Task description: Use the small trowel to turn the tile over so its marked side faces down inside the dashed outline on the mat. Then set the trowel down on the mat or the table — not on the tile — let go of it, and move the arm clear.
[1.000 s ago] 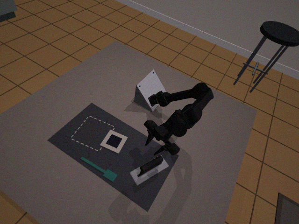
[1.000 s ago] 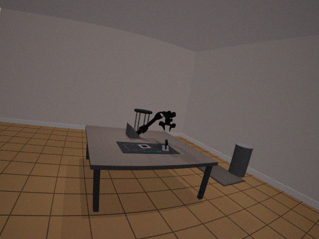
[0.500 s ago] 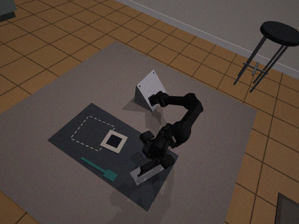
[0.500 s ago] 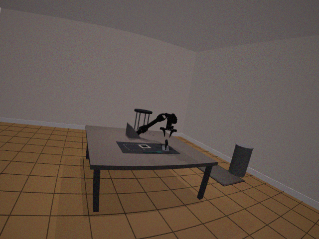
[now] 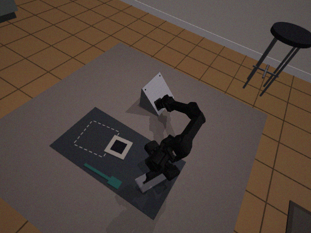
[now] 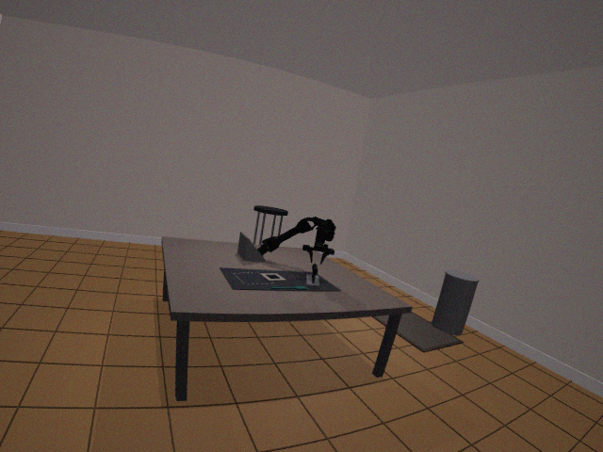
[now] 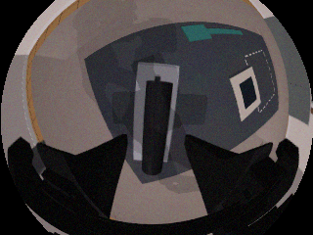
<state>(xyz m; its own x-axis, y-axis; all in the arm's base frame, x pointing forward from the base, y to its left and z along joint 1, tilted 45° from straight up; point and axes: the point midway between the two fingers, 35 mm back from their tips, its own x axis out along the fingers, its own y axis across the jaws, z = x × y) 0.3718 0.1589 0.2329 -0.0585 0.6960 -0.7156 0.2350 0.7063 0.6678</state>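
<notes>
The tile (image 5: 118, 147) (image 6: 272, 276) (image 7: 247, 93) is cream with a dark square facing up. It lies flat on the dark mat (image 5: 65, 145) (image 7: 220, 66), its edge at the open right side of the dashed outline (image 5: 76, 144). The trowel (image 5: 153, 183) (image 6: 313, 280) (image 7: 156, 113) has a pale grey rectangular blade flat on the mat and a raised black handle. My gripper (image 6: 317, 263) (image 7: 156, 139) is open and empty, pointing down above the handle, which runs between the fingers in the wrist view. Its fingertips are hidden in the top view.
A teal flat tool (image 5: 114, 182) (image 6: 292, 287) (image 7: 198, 32) with a thin handle lies near the mat's edge, between the tile side and the trowel. A grey wedge with a pale sloped face (image 5: 157, 87) (image 6: 248, 250) stands by the arm's base. A stool (image 5: 291, 35) (image 6: 270, 210) stands beyond the table.
</notes>
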